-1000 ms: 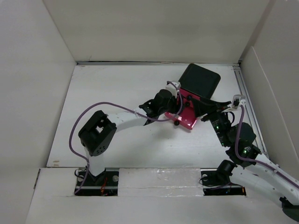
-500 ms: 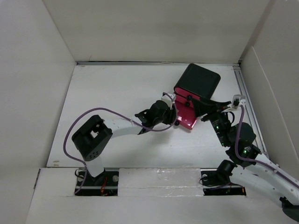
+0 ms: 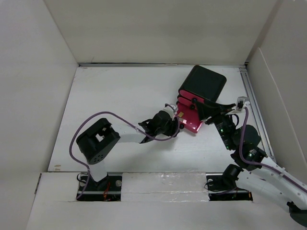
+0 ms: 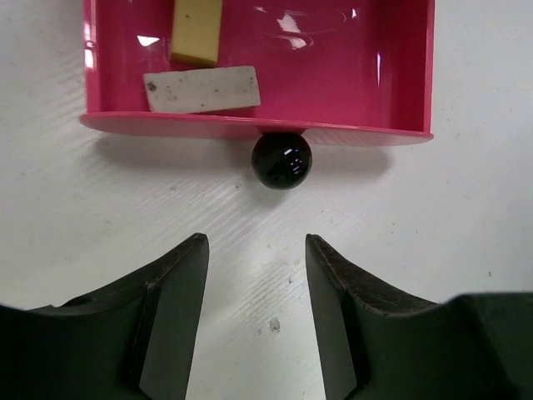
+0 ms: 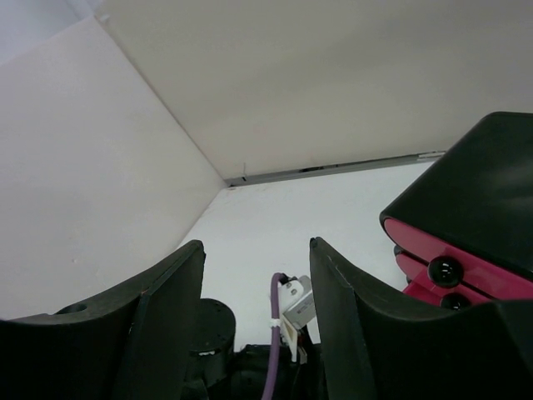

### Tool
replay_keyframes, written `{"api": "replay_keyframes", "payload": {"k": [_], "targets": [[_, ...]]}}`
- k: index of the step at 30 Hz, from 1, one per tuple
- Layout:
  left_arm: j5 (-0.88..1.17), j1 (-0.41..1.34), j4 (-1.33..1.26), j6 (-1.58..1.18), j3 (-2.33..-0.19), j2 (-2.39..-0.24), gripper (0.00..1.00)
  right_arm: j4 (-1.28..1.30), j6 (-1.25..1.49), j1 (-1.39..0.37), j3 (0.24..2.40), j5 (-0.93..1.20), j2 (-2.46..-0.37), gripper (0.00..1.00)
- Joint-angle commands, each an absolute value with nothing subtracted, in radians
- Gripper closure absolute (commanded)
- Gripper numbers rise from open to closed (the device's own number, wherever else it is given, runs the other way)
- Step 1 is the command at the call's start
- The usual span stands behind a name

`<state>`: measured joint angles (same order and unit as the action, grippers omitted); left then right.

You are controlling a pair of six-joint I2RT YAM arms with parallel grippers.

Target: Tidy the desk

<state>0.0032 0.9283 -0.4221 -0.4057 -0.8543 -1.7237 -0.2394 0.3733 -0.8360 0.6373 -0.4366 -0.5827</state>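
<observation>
The white desk carries a small black cabinet with pink drawers at the back right. Its bottom drawer is pulled out. In the left wrist view the drawer holds a yellow block and a grey-white eraser. Its black knob faces my left gripper, which is open and empty, a short way in front of the knob. In the top view that gripper is just left of the drawer. My right gripper is open and empty beside the cabinet's right front; its wrist view shows the gripper clear of the drawers.
White walls enclose the desk on the left, back and right. A metal rail runs along the right edge. The closed upper drawers' knobs show in the right wrist view, with the left arm's purple cable between the fingers.
My left gripper has drawn back from over the open drawer to the desk in front of its knob, toward the lower left. The drawer and right arm have barely moved.
</observation>
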Motion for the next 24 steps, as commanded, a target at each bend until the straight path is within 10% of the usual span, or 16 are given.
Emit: {"api": "replay_keyframes", "payload": {"k": [1,24], "targets": [[0.061,0.933,-0.483,-0.429,-0.908,-1.768,0.54,-0.272,0.371,-0.830,0.657,-0.425,-0.580,0.41],[-0.058,0.951,-0.436,-0.384,-1.098,-1.885,0.90,-0.272,0.373,-0.830,0.658,-0.434,-0.597,0.40]]}}
